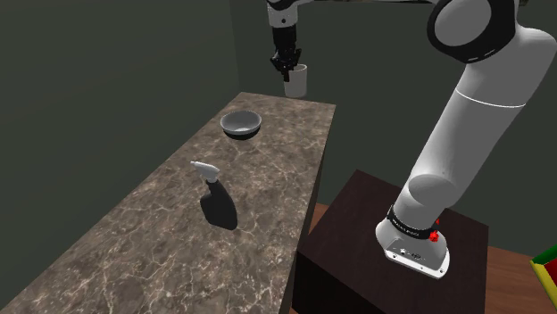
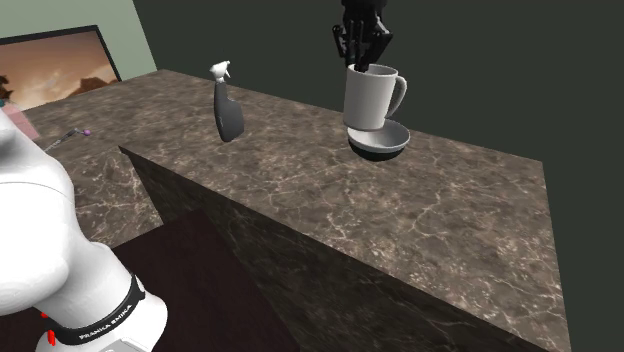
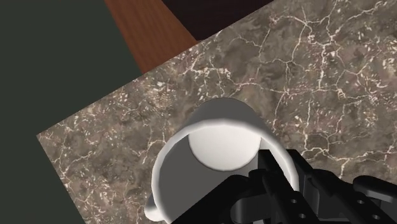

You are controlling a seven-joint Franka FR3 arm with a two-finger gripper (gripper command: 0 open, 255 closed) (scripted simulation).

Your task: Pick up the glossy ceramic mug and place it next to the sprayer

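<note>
White and glossy, the handled mug (image 2: 372, 97) hangs above the brown marbled bench (image 1: 178, 223), its rim clamped in the black hand (image 2: 360, 62), so only placing it beside the grey spray bottle (image 1: 207, 171) is left.

White mug (image 2: 372, 97) aloft, sprayer (image 2: 229, 115) upright

Before me runs 1 long counter of brown, white-veined marble (image 1: 170, 236) (image 2: 460, 205) (image 3: 318, 63). Toward its far end in the shoulder view sits 1 shallow, round grey bowl (image 1: 241, 123) (image 2: 381, 142). 1 framed landscape picture (image 2: 60, 70) shows against a pale green wall (image 2: 135, 35).
</note>
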